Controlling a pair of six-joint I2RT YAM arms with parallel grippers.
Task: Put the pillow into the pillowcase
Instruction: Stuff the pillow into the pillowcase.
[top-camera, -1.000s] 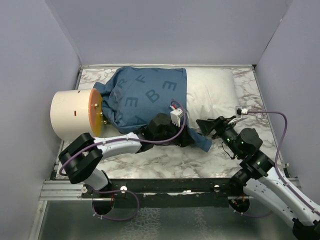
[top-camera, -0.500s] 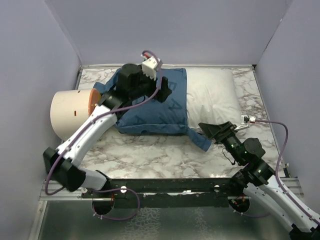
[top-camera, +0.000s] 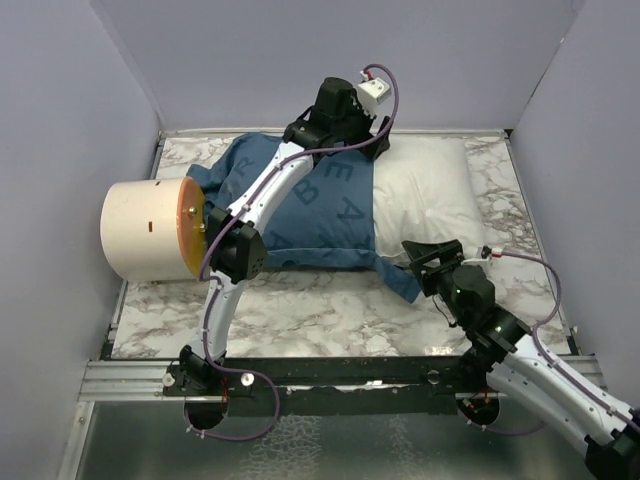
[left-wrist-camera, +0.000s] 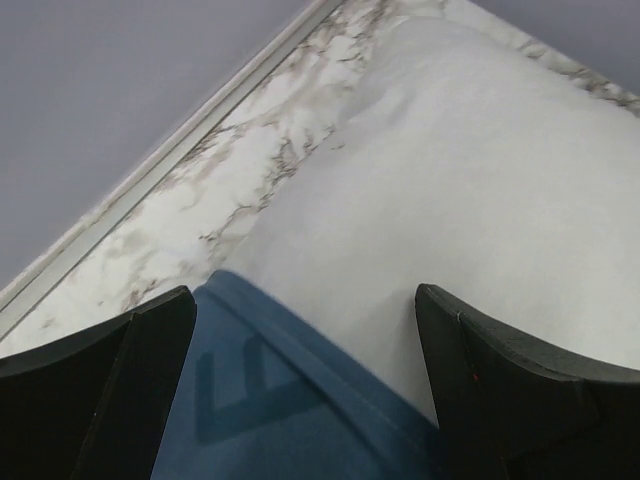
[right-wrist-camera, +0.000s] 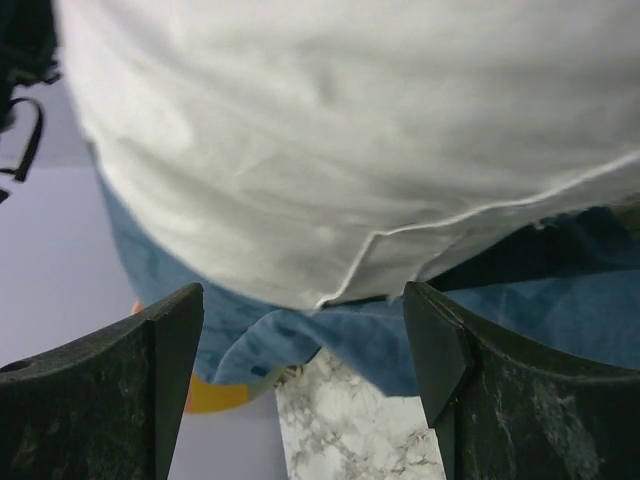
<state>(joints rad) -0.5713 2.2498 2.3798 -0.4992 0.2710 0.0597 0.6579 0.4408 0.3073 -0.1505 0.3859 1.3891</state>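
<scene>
The white pillow (top-camera: 425, 190) lies at the back right of the table, its left part inside the blue lettered pillowcase (top-camera: 300, 200). My left gripper (top-camera: 358, 145) reaches over the far edge of the pillowcase mouth. In the left wrist view it (left-wrist-camera: 305, 300) stands open above the blue hem (left-wrist-camera: 290, 400) and the bare pillow (left-wrist-camera: 450, 180), holding nothing. My right gripper (top-camera: 425, 252) sits at the pillow's near edge, open. In the right wrist view it (right-wrist-camera: 302, 295) faces the pillow's seamed corner (right-wrist-camera: 330, 180), with pillowcase cloth (right-wrist-camera: 350, 340) under it.
A cream cylinder with an orange face (top-camera: 150, 228) lies on the left, touching the pillowcase's closed end. A loose blue flap (top-camera: 400, 280) trails toward the near side on the marble tabletop (top-camera: 300, 310). Purple walls close in the back and both sides.
My left arm has swung from the pillowcase's near hem across to its far edge, and its jaws have opened wide. My right gripper has shifted slightly left and nearer.
</scene>
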